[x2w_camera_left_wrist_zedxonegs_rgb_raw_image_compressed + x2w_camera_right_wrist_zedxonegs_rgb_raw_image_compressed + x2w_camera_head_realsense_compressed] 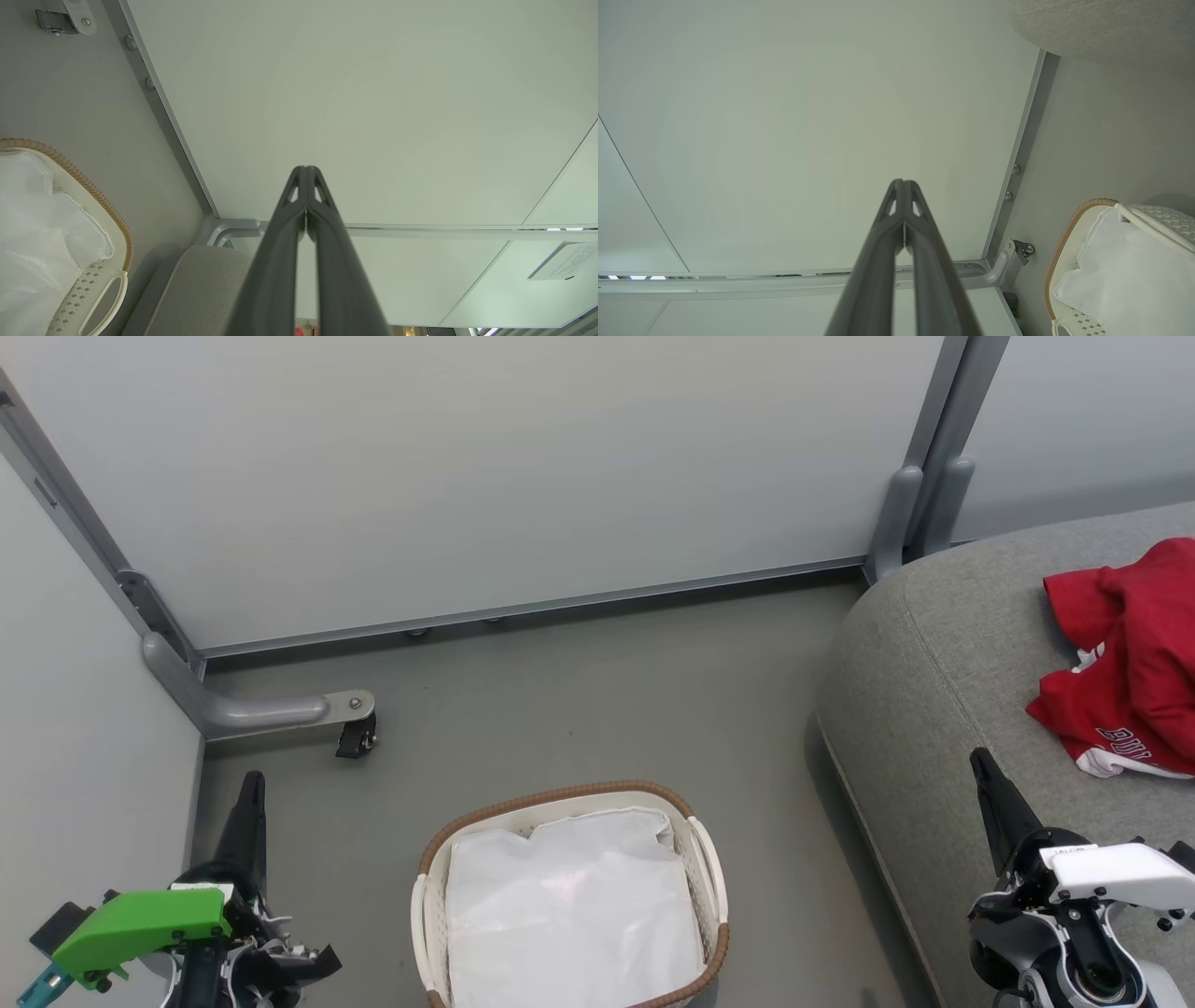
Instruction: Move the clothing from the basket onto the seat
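Two grippers frame your head view. Your left gripper [252,786] rises at the lower left over the grey floor [579,709], and your right gripper [982,767] rises at the lower right over the near edge of the seat [943,644]. Each one looks like a single dark spike. The clothing [1134,663] lies crumpled on the seat at the far right, red with white trim and lettering, well apart from both grippers. The basket [560,795] stands on the floor between your arms. Inside it you see a white liner [569,905]. A caster wheel [355,737] sits at the foot of the wall panel [485,476], beyond the left gripper.

From your left wrist, the left gripper [306,170] has its two fingers pressed together at the tips with nothing between them, pointing at the wall panel. The basket [79,179] and its liner [37,224] are at the left edge, and a corner of the seat [201,289] shows below.

From your right wrist, the right gripper [903,183] is likewise pressed together and holds nothing. The basket [1069,233] is at the lower right with the liner [1125,270] in it, the seat [1111,23] curves across the top right corner, and the caster wheel [1024,248] is just beside the basket's rim.
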Motion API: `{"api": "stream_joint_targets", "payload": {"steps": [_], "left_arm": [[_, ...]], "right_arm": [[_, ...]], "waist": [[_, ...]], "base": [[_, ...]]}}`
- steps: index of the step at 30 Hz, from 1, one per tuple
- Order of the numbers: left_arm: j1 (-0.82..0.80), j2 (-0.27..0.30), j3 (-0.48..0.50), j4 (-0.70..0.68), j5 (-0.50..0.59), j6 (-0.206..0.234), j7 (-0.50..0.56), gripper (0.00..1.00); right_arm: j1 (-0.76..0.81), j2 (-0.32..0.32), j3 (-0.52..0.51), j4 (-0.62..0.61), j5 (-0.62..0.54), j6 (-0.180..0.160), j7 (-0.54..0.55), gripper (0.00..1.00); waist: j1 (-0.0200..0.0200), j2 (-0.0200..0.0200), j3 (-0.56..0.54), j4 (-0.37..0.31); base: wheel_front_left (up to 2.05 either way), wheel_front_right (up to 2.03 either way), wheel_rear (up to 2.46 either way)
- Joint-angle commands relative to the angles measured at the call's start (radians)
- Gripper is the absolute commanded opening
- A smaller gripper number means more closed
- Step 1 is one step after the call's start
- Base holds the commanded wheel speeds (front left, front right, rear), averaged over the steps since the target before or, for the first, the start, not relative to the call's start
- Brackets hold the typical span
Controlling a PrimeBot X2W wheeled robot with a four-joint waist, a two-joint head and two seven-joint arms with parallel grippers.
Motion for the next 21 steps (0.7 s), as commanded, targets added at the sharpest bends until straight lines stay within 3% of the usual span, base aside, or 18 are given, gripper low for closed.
{"api": "stream_joint_targets", "payload": {"steps": [1, 21], "left_arm": [[-0.011, 0.007, 0.002, -0.001, -0.003, -0.006, 0.005, 0.0], [-0.011, 0.007, 0.002, -0.002, -0.003, -0.006, 0.004, 0.0]], "right_arm": [[0.011, -0.006, -0.002, -0.003, 0.003, 0.0, 0.001, 0.0], [0.011, -0.006, -0.002, -0.003, 0.003, 0.0, 0.001, 0.0]], "waist": [[0.0, 0.0, 0.0, 0.0], [0.0, 0.0, 0.0, 0.0]], "base": [[0.0, 0.0, 0.0], [0.0, 0.0, 0.0]]}}
